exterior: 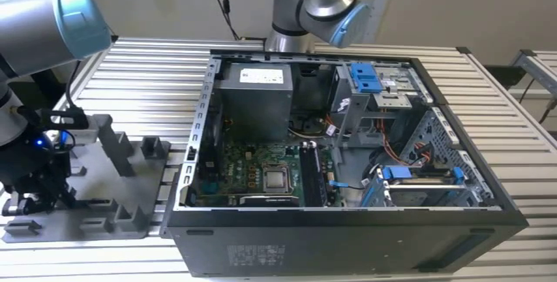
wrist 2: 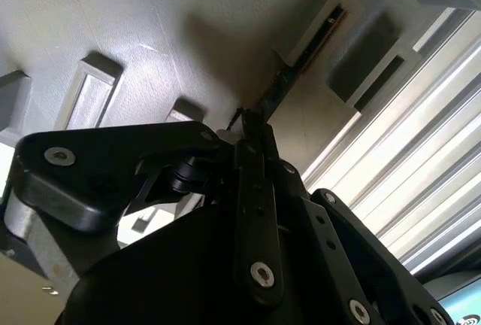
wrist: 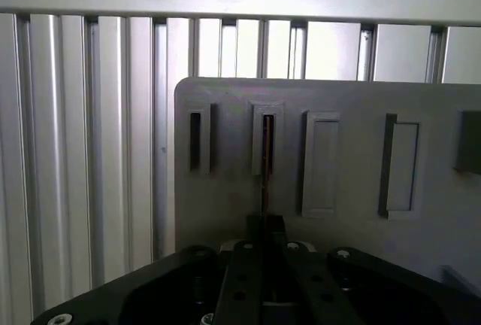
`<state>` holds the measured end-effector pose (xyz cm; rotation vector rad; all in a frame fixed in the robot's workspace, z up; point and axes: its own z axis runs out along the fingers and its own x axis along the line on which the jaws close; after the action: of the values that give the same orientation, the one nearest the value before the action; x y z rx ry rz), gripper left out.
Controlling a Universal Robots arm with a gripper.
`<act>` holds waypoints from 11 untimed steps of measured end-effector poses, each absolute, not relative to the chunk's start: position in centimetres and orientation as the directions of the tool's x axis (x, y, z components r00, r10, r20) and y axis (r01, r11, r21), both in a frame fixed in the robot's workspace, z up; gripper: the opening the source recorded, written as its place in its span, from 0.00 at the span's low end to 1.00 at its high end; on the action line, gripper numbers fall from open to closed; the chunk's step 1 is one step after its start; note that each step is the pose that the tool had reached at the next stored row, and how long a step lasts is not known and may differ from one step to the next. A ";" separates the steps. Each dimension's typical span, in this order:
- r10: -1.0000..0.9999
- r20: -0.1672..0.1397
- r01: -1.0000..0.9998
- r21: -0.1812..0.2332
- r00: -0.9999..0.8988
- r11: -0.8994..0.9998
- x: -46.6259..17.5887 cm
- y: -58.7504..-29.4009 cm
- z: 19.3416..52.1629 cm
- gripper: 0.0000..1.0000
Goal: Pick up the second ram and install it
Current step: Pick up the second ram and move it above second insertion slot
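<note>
One thin dark board, the second ram (wrist: 265, 178), shows edge-on in both wrist views. Its far end sits at a slot of the grey holder plate (wrist: 346, 122), and its near end is pinched between the arm's fingers (wrist: 255, 235), which are closed tight on it. The holder plate lies on the slatted tabletop (exterior: 130, 66), just beside the open computer case (exterior: 348, 243), toward the exterior view's left.

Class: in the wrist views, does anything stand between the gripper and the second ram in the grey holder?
Nothing visible does. The gripper is shut on the second ram at its near edge; the ram's far end sits in the grey holder slot.
</note>
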<state>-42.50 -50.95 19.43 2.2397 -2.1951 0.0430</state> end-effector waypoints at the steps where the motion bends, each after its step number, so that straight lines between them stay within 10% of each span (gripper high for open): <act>1: -1.000 0.023 -1.000 -0.015 0.020 -0.020 -42.5 -51.0 19.4 0.14; 11: -1.000 0.023 -1.000 -0.015 0.020 -0.020 -42.5 -51.0 19.7 0.14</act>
<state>-42.51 -50.97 19.68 2.2396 -2.1952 0.0430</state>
